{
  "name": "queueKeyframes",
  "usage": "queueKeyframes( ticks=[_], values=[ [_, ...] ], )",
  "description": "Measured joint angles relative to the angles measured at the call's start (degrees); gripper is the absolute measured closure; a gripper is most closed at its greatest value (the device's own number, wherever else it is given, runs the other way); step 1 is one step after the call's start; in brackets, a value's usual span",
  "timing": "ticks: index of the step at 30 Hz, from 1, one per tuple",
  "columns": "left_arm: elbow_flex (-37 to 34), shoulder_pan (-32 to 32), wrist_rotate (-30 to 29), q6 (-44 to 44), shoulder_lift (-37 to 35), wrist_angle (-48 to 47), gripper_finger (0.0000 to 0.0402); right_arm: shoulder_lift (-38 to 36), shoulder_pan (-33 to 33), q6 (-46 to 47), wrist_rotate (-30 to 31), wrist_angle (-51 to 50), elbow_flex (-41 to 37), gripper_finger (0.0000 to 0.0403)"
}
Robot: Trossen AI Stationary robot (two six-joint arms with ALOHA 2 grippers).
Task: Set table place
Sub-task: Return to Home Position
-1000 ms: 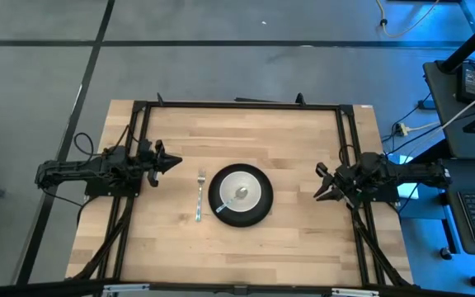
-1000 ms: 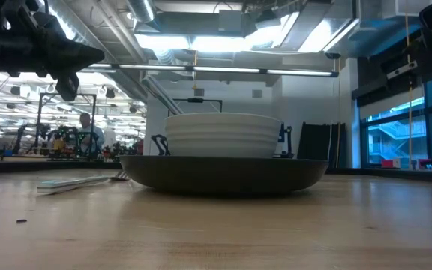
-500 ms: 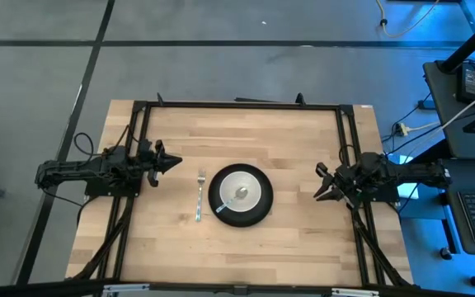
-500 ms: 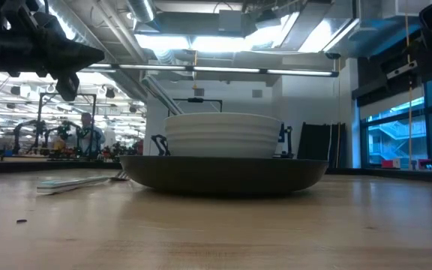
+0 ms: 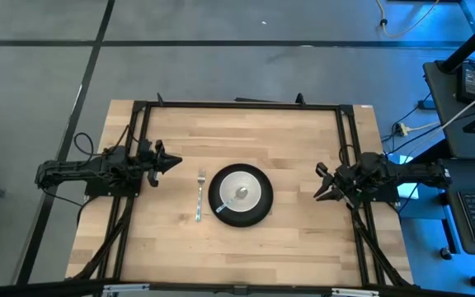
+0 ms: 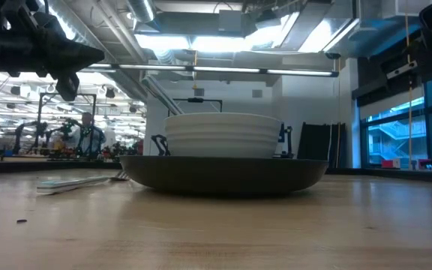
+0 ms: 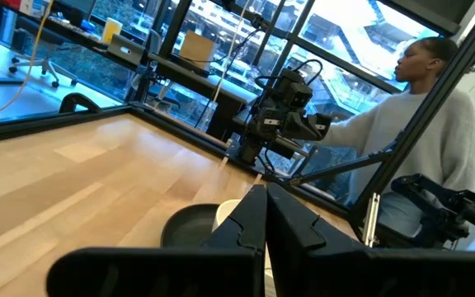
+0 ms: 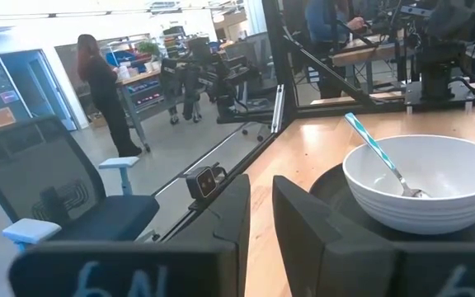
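A black plate [image 5: 221, 213] lies at the middle of the light wood table [image 5: 287, 247]. A white bowl [image 5: 240, 191] stands on the plate, and a spoon with a blue handle [image 8: 378, 153] leans inside the bowl. A silver fork [image 5: 199, 196] lies flat on the table just left of the plate. My left gripper [image 5: 176, 162] is shut and empty, above the table to the left of the fork. My right gripper [image 5: 318, 182] is slightly open and empty, above the table to the right of the plate.
The table's black frame rails [image 5: 237, 105] run along its far edge and down both sides. A person in a grey top [image 7: 423, 124] sits beyond the table's right side. Bare wood [image 5: 237, 256] lies between the plate and the near edge.
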Motion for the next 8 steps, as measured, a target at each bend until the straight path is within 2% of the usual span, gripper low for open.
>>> queueKeyframes(
  ticks=[8],
  values=[
    [0.0, 0.0, 0.0, 0.0, 0.0, 0.0, 0.0401, 0.0, 0.0, 0.0, 0.0, 0.0, 0.0, 0.0345]
  ],
)
